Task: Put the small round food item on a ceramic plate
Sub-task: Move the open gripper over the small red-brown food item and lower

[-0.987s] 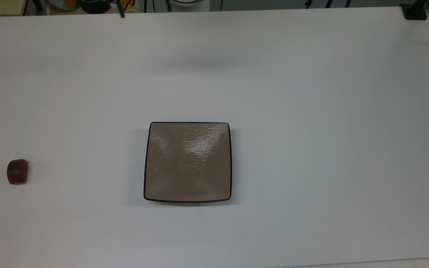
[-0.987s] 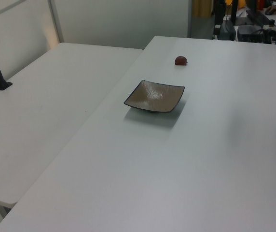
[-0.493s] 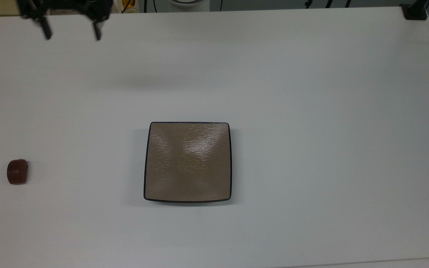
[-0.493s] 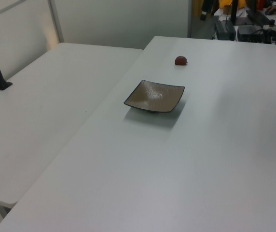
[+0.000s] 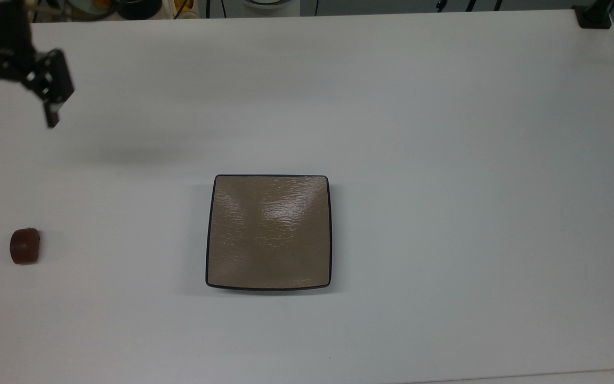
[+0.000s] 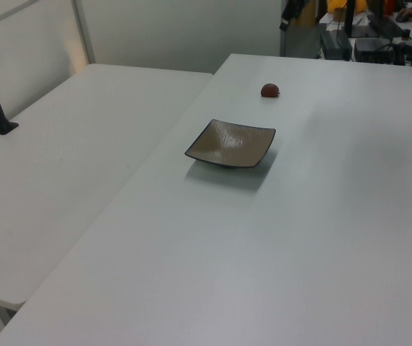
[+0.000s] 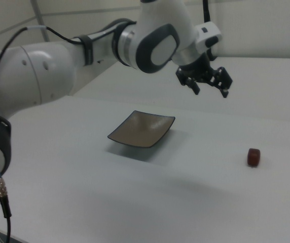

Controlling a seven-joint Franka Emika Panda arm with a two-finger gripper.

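Lying on the white table near the top view's left edge: small reddish-brown glossy rounded food chunk, well apart from square tan-brown ceramic plate with dark rim, which sits bare at centre. Farther back, hovering high above the table: black two-finger gripper on the white arm, fingers spread wide, nothing held. Risks, as judged: chunk rolling or squirting from a pinch on its curved glossy sides; off-centre descent nudging it off the near table edge. No brands, labels or legible writing noted.
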